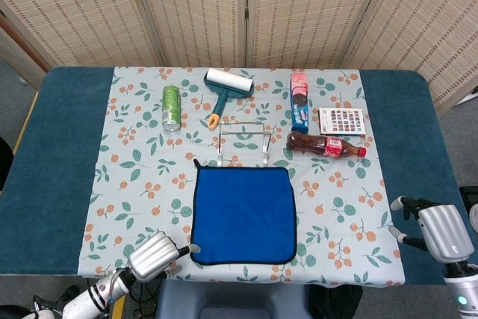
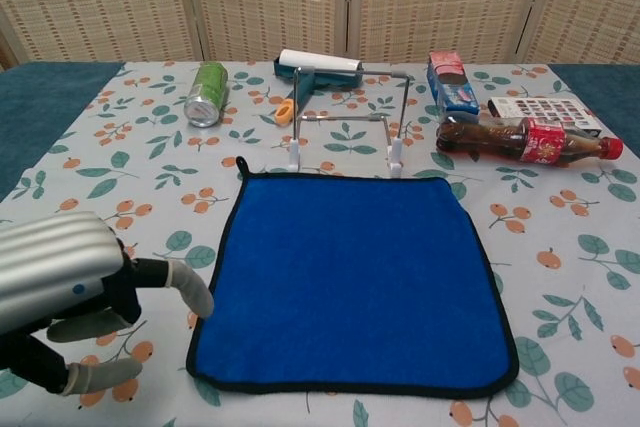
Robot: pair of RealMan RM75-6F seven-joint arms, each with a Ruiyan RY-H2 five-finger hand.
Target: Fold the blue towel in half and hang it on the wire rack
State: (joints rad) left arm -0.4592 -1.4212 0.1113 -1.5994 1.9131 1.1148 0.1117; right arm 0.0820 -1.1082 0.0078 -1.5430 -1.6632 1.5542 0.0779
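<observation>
Left hand (image 2: pixel 75 297) low beside the blue towel's (image 2: pixel 350 277) near-left corner, fingers apart, holding nothing

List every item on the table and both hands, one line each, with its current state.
blue towel: flat, unfolded
wire rack: upright, bare
left hand: open, by the towel's near left corner
right hand: open, at the table's right edge
green can: on its side
cola bottle: on its side, capped
lint roller: lying flat
biscuit pack: lying flat
card: lying flat
</observation>
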